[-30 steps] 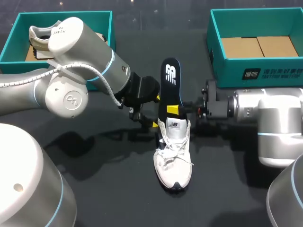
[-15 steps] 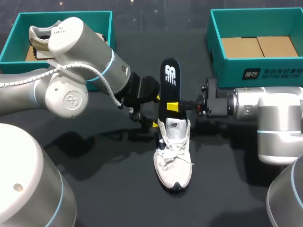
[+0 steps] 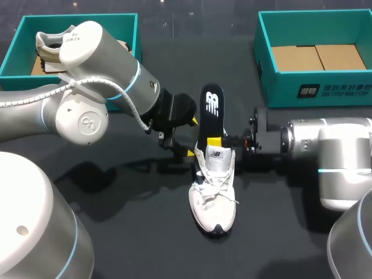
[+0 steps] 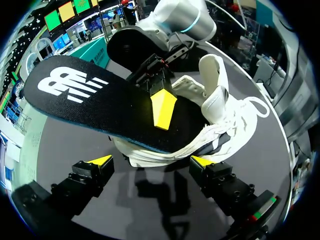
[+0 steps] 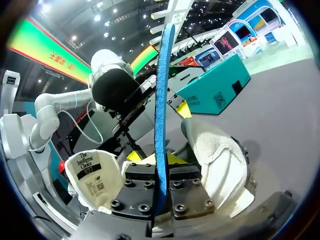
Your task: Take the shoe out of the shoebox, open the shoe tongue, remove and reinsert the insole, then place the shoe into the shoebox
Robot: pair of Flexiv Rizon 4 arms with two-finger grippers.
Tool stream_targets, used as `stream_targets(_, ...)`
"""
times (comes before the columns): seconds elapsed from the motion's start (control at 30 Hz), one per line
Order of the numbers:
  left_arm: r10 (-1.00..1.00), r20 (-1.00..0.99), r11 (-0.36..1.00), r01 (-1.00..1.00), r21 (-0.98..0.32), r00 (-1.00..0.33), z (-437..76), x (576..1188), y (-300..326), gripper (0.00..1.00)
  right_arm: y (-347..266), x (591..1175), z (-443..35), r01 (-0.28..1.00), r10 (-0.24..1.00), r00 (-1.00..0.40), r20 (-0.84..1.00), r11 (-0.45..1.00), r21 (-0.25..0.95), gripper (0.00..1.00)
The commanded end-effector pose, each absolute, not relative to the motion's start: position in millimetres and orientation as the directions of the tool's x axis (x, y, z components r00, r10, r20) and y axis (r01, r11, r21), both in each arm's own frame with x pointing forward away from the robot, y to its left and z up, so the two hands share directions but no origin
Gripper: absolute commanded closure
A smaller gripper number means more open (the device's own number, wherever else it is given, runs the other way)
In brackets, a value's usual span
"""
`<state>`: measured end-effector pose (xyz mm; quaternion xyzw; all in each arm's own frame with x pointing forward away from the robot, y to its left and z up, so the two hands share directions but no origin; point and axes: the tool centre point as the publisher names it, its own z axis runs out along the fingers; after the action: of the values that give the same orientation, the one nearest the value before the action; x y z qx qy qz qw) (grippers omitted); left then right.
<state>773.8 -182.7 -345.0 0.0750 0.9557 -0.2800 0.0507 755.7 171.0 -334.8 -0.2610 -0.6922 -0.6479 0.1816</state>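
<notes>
The right gripper pinches the thin, flat black insole upright in the heel of the white mesh shoe on the black table, the left gripper gaping wide beside it.

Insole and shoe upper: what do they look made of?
The insole: probably foam, topped with matte black finely textured fabric and a printed white logo; its thin edge shows blue. The shoe: white textile upper, seemingly mesh, cloth laces, fuzzy heel lining; exact fabrics unclear.

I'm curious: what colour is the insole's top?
Black insole with a white logo; clearest in left wrist view.
</notes>
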Motion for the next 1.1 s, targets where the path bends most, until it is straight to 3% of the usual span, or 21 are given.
stream_targets(0.03,0.116,-0.139,0.832,0.173,-0.527,-0.983,-344.9,773.6,-182.7,0.0,172.2,745.9,-344.0,0.603,0.131,-0.792,0.596,0.026,0.797,1.0)
stream_targets(0.4,0.116,-0.139,0.832,0.173,-0.527,-0.983,-344.9,773.6,-182.7,0.0,176.9,742.3,-345.3,0.61,0.126,-0.787,0.604,0.011,0.792,1.0)
stream_targets(0.5,0.116,-0.139,0.832,0.173,-0.527,-0.983,-344.9,773.6,-182.7,0.0,177.8,745.8,-339.1,0.595,0.125,-0.798,0.589,0.008,0.804,0.77)
stream_targets(0.57,0.116,-0.139,0.832,0.173,-0.527,-0.983,-344.9,773.6,-182.7,0.0,178.2,748.0,-335.1,0.584,0.126,-0.806,0.578,0.007,0.812,0.71)
stream_targets(1.1,0.116,-0.139,0.832,0.173,-0.527,-0.983,-344.9,773.6,-182.7,0.0,177.3,764.7,-312.8,0.529,0.137,-0.841,0.524,0.005,0.848,0.74)
